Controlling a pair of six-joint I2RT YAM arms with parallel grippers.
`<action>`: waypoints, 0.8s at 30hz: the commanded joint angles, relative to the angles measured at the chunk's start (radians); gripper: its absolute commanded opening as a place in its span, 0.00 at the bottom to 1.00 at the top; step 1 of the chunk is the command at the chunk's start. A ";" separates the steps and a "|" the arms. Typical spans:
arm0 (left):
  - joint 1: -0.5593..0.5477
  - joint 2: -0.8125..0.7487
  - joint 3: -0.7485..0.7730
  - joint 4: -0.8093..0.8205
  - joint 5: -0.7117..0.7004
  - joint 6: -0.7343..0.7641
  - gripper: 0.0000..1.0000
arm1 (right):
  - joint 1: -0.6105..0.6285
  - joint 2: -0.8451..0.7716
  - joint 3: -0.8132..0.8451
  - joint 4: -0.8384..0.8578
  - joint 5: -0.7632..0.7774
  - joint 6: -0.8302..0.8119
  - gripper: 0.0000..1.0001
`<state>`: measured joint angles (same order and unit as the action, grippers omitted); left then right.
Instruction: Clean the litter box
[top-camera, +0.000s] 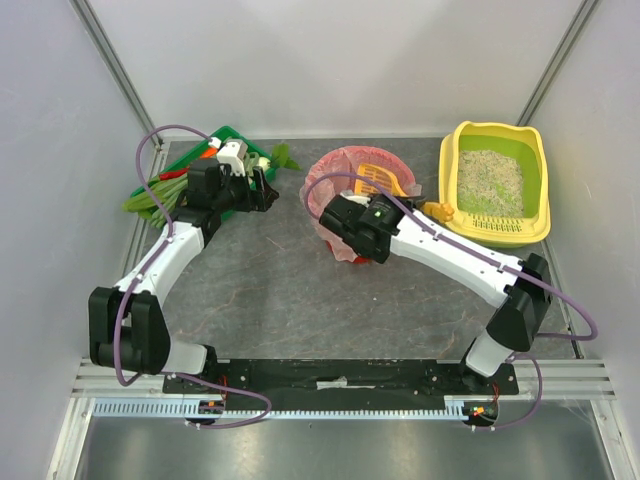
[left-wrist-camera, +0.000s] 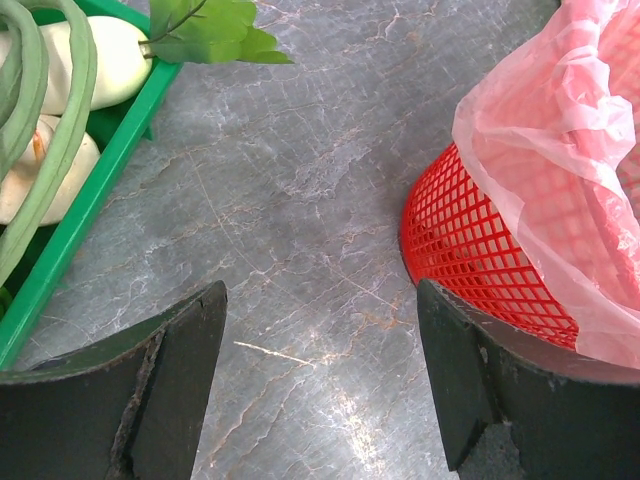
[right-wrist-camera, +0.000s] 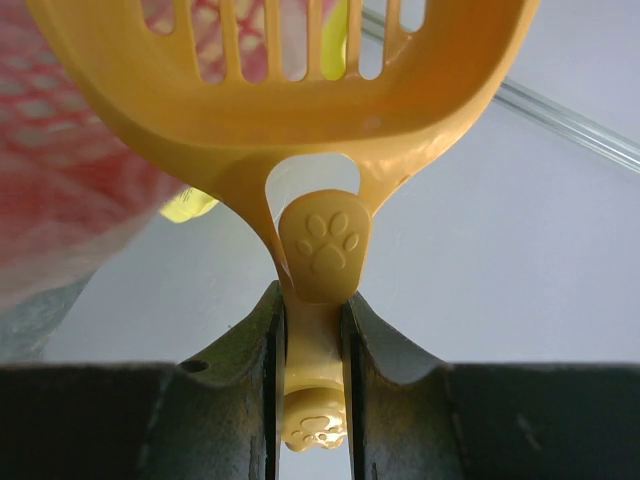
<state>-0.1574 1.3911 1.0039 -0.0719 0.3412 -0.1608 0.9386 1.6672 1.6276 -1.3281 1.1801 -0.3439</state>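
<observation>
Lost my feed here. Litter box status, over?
Left gripper open, empty. Right gripper shut on orange scoop, over red basket. Litter box back right, litter inside, path looks clear.

— Where is the top camera sitting?
— I'm watching from above and behind the left arm (top-camera: 165, 255) and right arm (top-camera: 455, 255). It's looking down and forward, far enough back that the whole table (top-camera: 270, 290) is showing.
— And the left wrist?
— It's pointing down between its fingers (left-wrist-camera: 170, 380), close to the table, catching the tray (left-wrist-camera: 90, 190) edge at left and the basket (left-wrist-camera: 470, 240) at right. Both are showing from the top too.
— The right wrist?
— It's looking out along its fingers (right-wrist-camera: 240, 370), very near the scoop (right-wrist-camera: 325, 250), with the bag (right-wrist-camera: 70, 170) blurring at left. Scoop and basket are showing from the top as well.
</observation>
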 joint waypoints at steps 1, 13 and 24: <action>0.004 -0.037 -0.005 0.043 -0.007 0.004 0.83 | 0.005 -0.018 -0.112 -0.089 -0.065 0.008 0.00; 0.004 -0.066 -0.024 0.032 -0.010 0.012 0.83 | -0.024 -0.052 -0.115 -0.065 0.105 -0.012 0.00; 0.005 -0.050 -0.019 0.038 -0.016 0.017 0.83 | -0.098 -0.061 -0.046 -0.042 -0.101 0.045 0.00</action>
<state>-0.1574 1.3602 0.9787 -0.0723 0.3378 -0.1604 0.8886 1.6573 1.5761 -1.3415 1.2182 -0.3355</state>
